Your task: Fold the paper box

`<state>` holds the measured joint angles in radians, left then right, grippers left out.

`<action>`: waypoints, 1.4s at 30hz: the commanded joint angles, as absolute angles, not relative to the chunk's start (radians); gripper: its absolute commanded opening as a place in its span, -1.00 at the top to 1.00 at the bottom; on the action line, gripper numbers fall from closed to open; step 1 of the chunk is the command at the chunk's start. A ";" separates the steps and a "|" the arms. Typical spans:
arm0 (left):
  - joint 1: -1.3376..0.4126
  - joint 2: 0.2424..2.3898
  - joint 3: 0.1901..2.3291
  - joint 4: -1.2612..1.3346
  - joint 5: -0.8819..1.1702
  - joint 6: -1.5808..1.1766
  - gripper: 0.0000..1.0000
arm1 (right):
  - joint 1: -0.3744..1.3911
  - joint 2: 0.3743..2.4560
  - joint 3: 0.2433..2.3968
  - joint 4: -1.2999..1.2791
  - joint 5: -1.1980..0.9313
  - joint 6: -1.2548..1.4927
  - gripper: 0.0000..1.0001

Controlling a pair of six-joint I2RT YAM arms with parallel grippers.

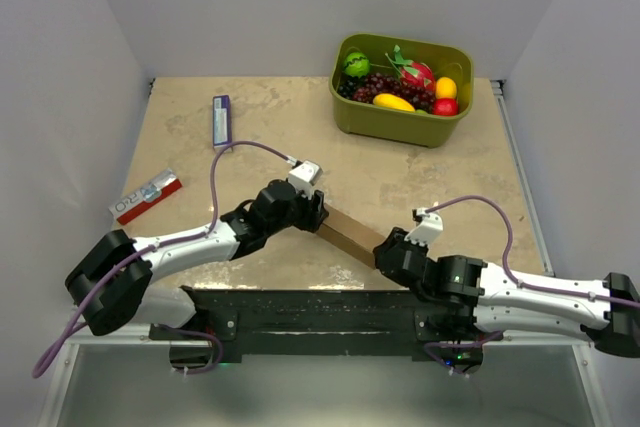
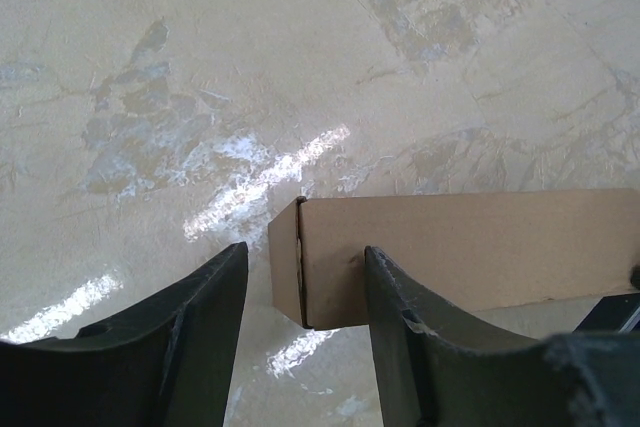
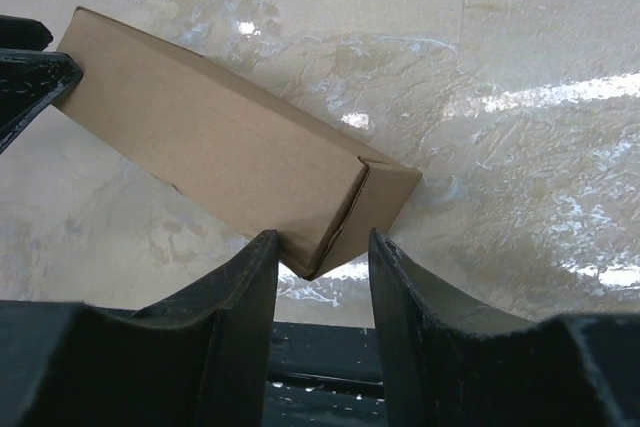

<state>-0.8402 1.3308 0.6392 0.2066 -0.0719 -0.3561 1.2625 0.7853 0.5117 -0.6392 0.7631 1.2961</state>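
The paper box [image 1: 350, 232] is a long, closed brown carton lying slantwise between my two arms. My left gripper [image 1: 315, 212] is open around its upper-left end. In the left wrist view [image 2: 305, 249] the right finger [image 2: 400, 337] touches the box's side [image 2: 480, 247], and the left finger [image 2: 210, 327] stands apart from the end flap. My right gripper [image 1: 385, 247] is open at the lower-right end. In the right wrist view [image 3: 322, 237] the box's [image 3: 220, 147] bottom corner sits between the two fingertips.
A green bin [image 1: 400, 125] of toy fruit stands at the back right. A slim purple-and-white box [image 1: 221, 120] lies at the back left, and a red-and-white box [image 1: 146, 196] at the left edge. The black base plate [image 1: 320, 307] runs along the near edge.
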 commanded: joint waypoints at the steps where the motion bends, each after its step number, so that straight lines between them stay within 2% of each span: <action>1: -0.841 1.335 0.656 0.172 -0.063 -0.324 -0.11 | 1.261 0.805 0.456 -0.664 0.758 1.347 0.20; 8: -0.839 1.307 0.738 0.130 -0.067 -0.295 -0.50 | 1.261 0.802 0.448 -0.653 0.758 1.345 0.34; 13: -0.835 1.256 0.724 0.126 -0.055 -0.291 -0.51 | 1.261 0.807 0.445 -0.644 0.758 1.341 0.36; 16: -0.825 1.246 0.709 0.123 -0.055 -0.302 -0.41 | 1.261 0.816 0.449 -0.631 0.753 1.330 0.36; 17: -0.821 1.246 0.704 0.123 -0.054 -0.305 -0.30 | 1.261 0.819 0.449 -0.626 0.752 1.324 0.37; 20: -0.807 1.246 0.692 0.127 -0.055 -0.313 -0.14 | 1.261 0.834 0.459 -0.618 0.750 1.315 0.38; 32: -0.804 1.272 0.583 0.161 -0.051 -0.327 0.25 | 1.261 0.842 0.460 -0.617 0.747 1.312 0.39; 42: -0.805 1.263 0.534 0.184 -0.063 -0.353 0.28 | 1.261 0.861 0.482 -0.539 0.749 1.235 0.44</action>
